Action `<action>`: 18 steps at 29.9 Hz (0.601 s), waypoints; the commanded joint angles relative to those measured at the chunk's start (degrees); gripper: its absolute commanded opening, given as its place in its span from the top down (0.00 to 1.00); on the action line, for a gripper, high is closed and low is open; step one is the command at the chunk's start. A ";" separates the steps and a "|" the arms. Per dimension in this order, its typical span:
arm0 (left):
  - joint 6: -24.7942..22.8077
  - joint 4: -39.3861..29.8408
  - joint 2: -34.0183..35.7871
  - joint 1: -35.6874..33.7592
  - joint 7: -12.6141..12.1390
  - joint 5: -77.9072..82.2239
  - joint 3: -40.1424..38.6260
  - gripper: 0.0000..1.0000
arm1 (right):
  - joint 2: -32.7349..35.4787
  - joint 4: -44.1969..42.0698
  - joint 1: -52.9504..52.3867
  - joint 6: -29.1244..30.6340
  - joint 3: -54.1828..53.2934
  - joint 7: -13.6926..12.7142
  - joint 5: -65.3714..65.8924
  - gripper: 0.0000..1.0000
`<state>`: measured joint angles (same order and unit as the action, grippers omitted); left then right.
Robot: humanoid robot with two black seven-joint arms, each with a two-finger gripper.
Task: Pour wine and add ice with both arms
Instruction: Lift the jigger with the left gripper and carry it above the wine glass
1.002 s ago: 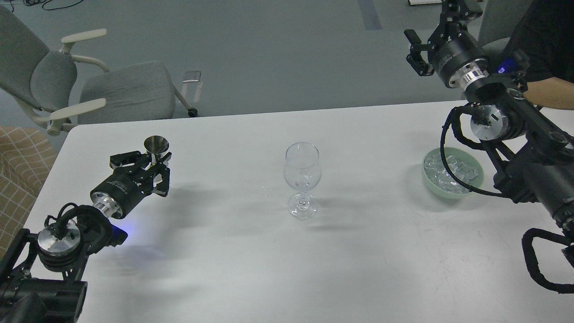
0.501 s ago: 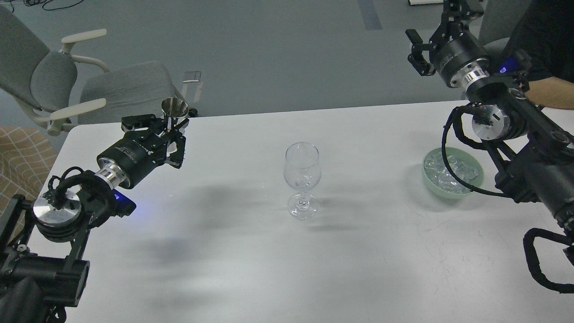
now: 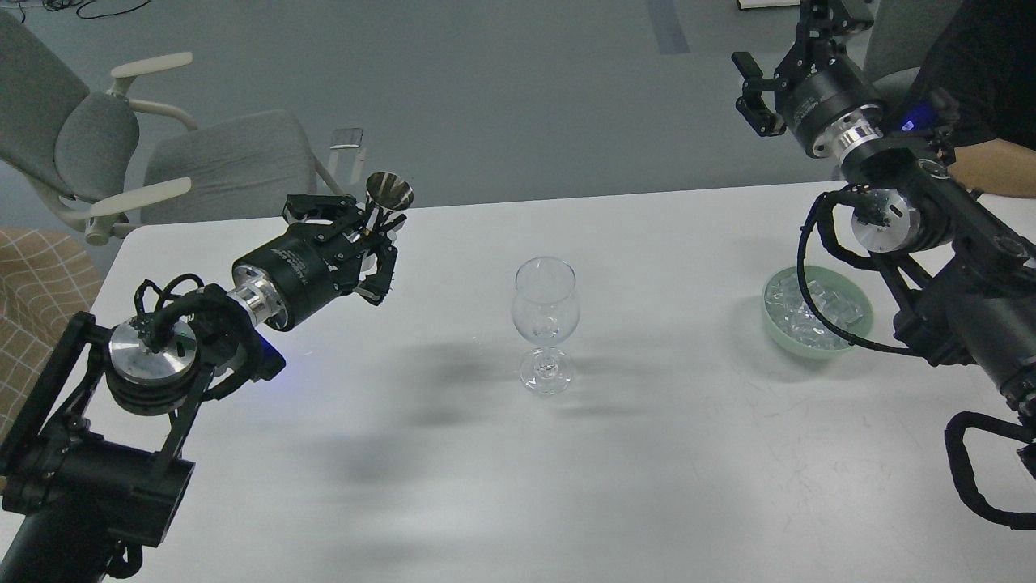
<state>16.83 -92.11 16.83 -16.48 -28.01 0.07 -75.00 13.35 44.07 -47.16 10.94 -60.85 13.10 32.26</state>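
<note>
A clear stemmed wine glass [image 3: 545, 324] stands upright at the middle of the white table [image 3: 647, 453]. My left gripper [image 3: 377, 236] is shut on the stem of a small steel cone-shaped cup [image 3: 389, 191], held upright in the air to the left of the glass. The ice [image 3: 800, 314] lies in a heap in a pale green bowl [image 3: 861, 322] at the right, partly hidden by my right arm's cable. My right gripper [image 3: 789, 44] is open and empty, high above the table's far right edge, well beyond the bowl.
A person's bare arm [image 3: 991, 168] rests at the table's far right corner behind my right arm. A grey office chair [image 3: 218, 162] stands beyond the table's far left edge. A checked fabric [image 3: 32, 283] is at the left.
My left gripper has raised the steel cup higher in the air and carried it up and to the right, toward the wine glass. My right arm has barely moved.
</note>
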 commanded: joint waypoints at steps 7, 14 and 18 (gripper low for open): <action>2.24 -2.55 -0.22 -1.71 0.01 0.28 4.06 1.00 | 0.00 0.31 0.32 -0.04 0.03 0.00 0.00 0.00; 3.04 -2.99 -2.15 -3.03 0.01 1.78 5.30 1.00 | 0.00 0.31 0.40 -0.04 0.12 0.00 0.00 0.00; 3.39 -3.34 -2.33 -3.56 0.01 2.30 7.49 1.00 | 0.00 0.31 0.75 -0.04 0.12 0.00 0.00 0.00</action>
<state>19.92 -95.27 14.70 -19.67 -28.01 1.89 -68.75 13.35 44.39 -46.69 10.89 -60.74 13.10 32.25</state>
